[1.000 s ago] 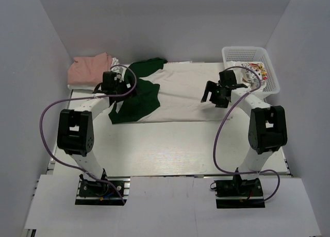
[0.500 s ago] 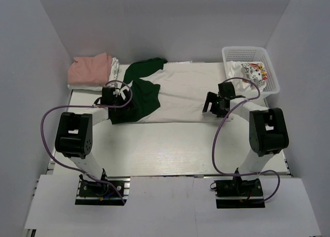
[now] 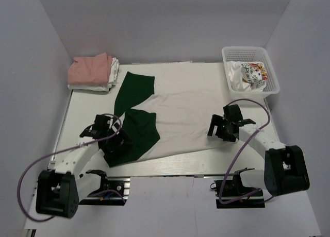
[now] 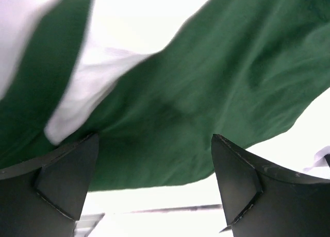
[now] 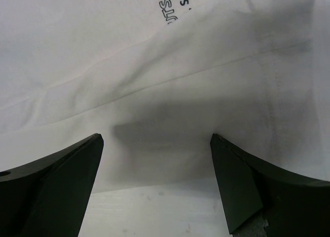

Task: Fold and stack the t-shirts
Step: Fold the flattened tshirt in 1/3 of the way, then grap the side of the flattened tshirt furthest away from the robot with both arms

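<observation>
The large white t-shirt [image 3: 191,105] with dark green sleeves lies spread flat across the table, its black lettering [image 5: 172,5] showing in the right wrist view. My left gripper [image 3: 119,139] [image 4: 154,139] stands open at the hem of the near green sleeve [image 3: 135,136] [image 4: 206,92], with nothing between its fingers. My right gripper [image 3: 215,130] [image 5: 156,137] is open over the shirt's white bottom edge [image 5: 170,159], holding nothing. A salmon-pink t-shirt [image 3: 92,68] lies folded on a folded white one [image 3: 103,86] at the back left.
A white basket [image 3: 250,54] at the back right holds crumpled printed cloth [image 3: 247,73]. White walls close in the table on three sides. The near table edge [image 3: 206,167] runs just in front of the shirt.
Both arms have drawn back toward the near edge. The large shirt now lies nearer the front and flatter, with its green sleeves spread out instead of bunched.
</observation>
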Action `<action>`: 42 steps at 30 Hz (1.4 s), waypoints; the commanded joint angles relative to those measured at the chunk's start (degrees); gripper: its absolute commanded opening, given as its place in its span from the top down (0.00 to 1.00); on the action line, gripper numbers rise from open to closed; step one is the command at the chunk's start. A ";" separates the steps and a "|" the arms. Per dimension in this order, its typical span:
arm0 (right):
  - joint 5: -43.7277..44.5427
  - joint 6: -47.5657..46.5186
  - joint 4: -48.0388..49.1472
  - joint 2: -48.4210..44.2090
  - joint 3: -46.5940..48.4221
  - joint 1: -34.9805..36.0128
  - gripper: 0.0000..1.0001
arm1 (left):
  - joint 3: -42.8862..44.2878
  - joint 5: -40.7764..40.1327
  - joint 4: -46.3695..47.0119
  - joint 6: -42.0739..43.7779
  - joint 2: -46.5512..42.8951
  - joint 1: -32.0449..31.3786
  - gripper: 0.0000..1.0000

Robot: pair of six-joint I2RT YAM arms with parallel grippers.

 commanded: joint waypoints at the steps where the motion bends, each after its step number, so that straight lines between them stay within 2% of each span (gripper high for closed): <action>1: -0.82 -1.15 -6.42 -3.26 -0.68 0.67 0.10 | 1.47 -2.89 -11.95 -3.38 -8.73 0.05 0.00; 5: -2.38 -4.84 -4.84 -5.90 4.57 1.02 0.10 | 10.17 -11.41 -9.85 -0.32 -9.38 0.05 0.00; 7: -1.61 -6.50 -3.97 -5.73 8.19 1.03 0.10 | 15.10 -11.96 -6.08 2.23 -6.66 0.05 0.00; 10: 5.41 -6.95 -2.65 -3.89 13.55 1.03 0.10 | 21.76 -10.22 4.37 9.33 2.65 0.05 0.00; 11: 6.99 -6.26 -2.21 -2.84 16.34 1.03 0.10 | 24.14 -6.46 8.57 14.32 9.72 0.05 0.00; 12: 7.35 -6.25 -0.90 -2.31 17.07 0.94 0.10 | 30.60 -5.29 9.40 16.37 13.71 0.05 0.00; 14: 7.53 -6.16 0.68 0.77 20.04 1.03 0.10 | 38.01 -5.28 9.41 19.88 22.14 0.05 0.00; 15: 7.53 -5.90 1.05 1.99 22.06 1.03 0.10 | 46.49 -6.33 8.54 19.91 30.71 0.05 0.00; 19: 10.34 -5.02 1.22 10.68 30.92 0.85 0.10 | 64.99 -7.65 9.67 23.07 46.23 0.05 0.00; 20: 10.61 -5.28 1.83 13.06 32.09 0.59 0.10 | 69.12 -7.65 9.15 23.86 54.19 0.05 0.00; 21: 10.70 -5.37 1.84 15.60 33.58 0.67 0.10 | 79.00 -8.18 5.92 24.91 58.27 0.66 0.00; 23: 10.96 -5.81 1.93 20.78 38.86 0.67 0.10 | 89.41 -12.63 2.48 26.23 66.18 0.67 0.00; 24: 11.22 -5.90 1.23 21.77 40.26 0.67 0.10 | 98.86 -14.23 1.07 26.76 73.35 0.67 0.00; 26: 12.79 -5.81 0.00 25.71 45.61 0.76 0.10 | 105.70 -15.04 0.00 28.60 78.85 0.67 0.00; 27: 13.85 -5.72 -1.57 26.61 47.99 0.85 0.10 | 107.12 -15.04 3.31 29.74 81.40 0.67 0.00; 31: 18.60 -5.81 -3.69 29.69 51.35 0.67 0.10 | 104.68 -19.06 9.39 30.28 82.13 0.67 0.00; 37: 21.42 -5.99 -4.92 32.33 51.61 0.59 0.10 | 103.62 -19.08 11.07 31.60 83.88 0.67 0.03; 40: 21.95 -5.46 -5.89 34.00 52.75 0.50 0.10 | 100.72 -15.32 12.30 33.08 83.88 0.67 0.18; 41: 22.64 -4.68 -6.50 35.04 53.54 0.24 0.10 | 100.19 -14.52 11.70 33.61 84.49 0.67 0.28; 42: 23.43 -4.15 -6.86 35.58 54.85 0.41 0.10 | 100.19 -14.51 11.69 33.62 84.50 0.67 0.33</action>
